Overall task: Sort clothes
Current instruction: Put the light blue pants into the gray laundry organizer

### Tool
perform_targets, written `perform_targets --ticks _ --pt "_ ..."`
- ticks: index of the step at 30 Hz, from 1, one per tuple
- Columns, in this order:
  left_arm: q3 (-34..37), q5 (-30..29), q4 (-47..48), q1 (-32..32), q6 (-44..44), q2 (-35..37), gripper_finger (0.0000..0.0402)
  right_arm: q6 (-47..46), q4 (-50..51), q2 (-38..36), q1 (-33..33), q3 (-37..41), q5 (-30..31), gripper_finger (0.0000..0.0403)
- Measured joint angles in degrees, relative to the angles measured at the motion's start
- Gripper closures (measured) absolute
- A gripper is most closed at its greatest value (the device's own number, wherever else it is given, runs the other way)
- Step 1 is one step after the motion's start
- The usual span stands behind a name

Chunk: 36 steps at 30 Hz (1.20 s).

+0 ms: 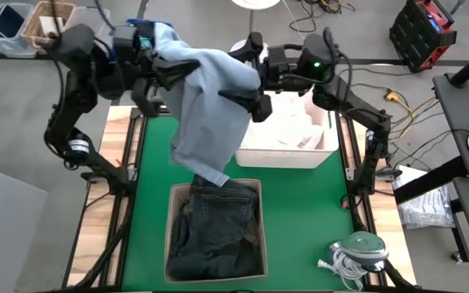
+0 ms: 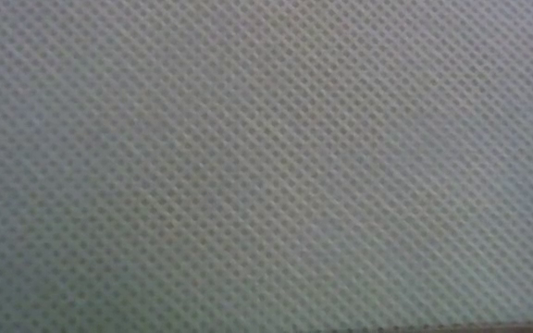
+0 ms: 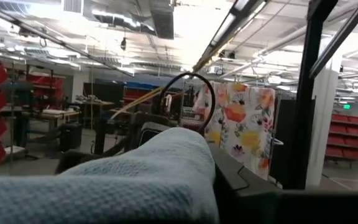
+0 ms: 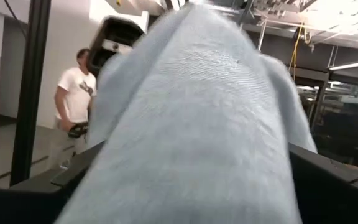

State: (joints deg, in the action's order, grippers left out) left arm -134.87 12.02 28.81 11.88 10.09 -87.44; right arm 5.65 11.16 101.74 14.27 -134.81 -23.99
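The table (image 1: 149, 163), covered in a green mat, carries a cardboard box (image 1: 172, 213) near its front and a white bin (image 1: 326, 146) toward the back right. Above the table hangs the light blue shirt (image 1: 210, 106), stretched between both arms and drooping so that its lower edge reaches the top of the box. Inside the box lie the dark denim jeans (image 1: 218, 232), filling it; the white bin holds pale white pieces (image 1: 287, 126). The left hand (image 1: 159, 75) is clenched on the shirt at its upper left part, and in the left wrist view the cloth lies draped over that hand. The right hand (image 1: 247, 104) is clenched on the shirt's right side, and the right wrist view shows the fabric bunched between its dark fingers (image 4: 334, 180). The low view is filled by woven cloth right against the lens. Behind the shirt in the right wrist view stands a person (image 4: 72, 109) in a white top.
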Motion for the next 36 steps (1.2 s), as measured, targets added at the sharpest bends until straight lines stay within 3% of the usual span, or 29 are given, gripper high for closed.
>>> perform_targets --ticks 3,6,9,13,14,20,27,29,33,34,36 --pt "0.0 0.1 -0.5 -0.1 0.1 -1.3 0.04 0.7 0.2 0.6 0.0 0.1 -0.1 0.0048" --pt "0.0 0.1 -1.0 -0.1 0.1 -1.8 0.0396 1.7 0.1 0.7 0.0 0.1 -0.1 0.0101" --pt "0.0 0.2 -0.8 -0.1 0.9 -1.9 0.0389 3.4 0.2 0.8 0.0 0.1 -0.1 0.0197" --pt "0.0 -0.7 0.4 0.0 2.6 -1.4 0.0379 4.7 0.0 0.6 0.0 0.0 1.4 0.0356" --pt "0.0 -1.0 1.5 0.1 2.3 -1.1 0.0377 5.7 0.1 0.4 0.0 0.0 1.6 0.0366" --pt "-0.1 -7.6 8.4 0.1 -1.5 1.0 0.0349 7.5 0.9 -1.8 0.0 0.0 4.3 0.0369" --pt "-0.2 -15.6 17.5 0.8 -7.8 4.0 0.0261 11.2 4.7 -5.1 -0.2 -0.2 16.5 0.0369" --pt "-0.2 -20.3 19.9 0.7 -12.0 4.8 0.0239 10.9 6.3 -5.5 -0.2 -0.2 18.2 0.0369" --pt "-0.2 -36.0 22.0 0.8 -17.9 5.4 0.0204 10.2 7.4 -5.5 -0.6 -0.1 18.7 0.0369" --pt "-0.1 -36.9 23.5 1.0 -19.0 5.2 0.0198 10.2 7.4 -5.5 -0.6 -0.1 18.7 0.0369" --pt "-0.1 -29.5 27.5 2.1 -22.3 5.2 0.0187 10.5 6.8 -5.6 -0.9 -0.1 18.7 0.0369"
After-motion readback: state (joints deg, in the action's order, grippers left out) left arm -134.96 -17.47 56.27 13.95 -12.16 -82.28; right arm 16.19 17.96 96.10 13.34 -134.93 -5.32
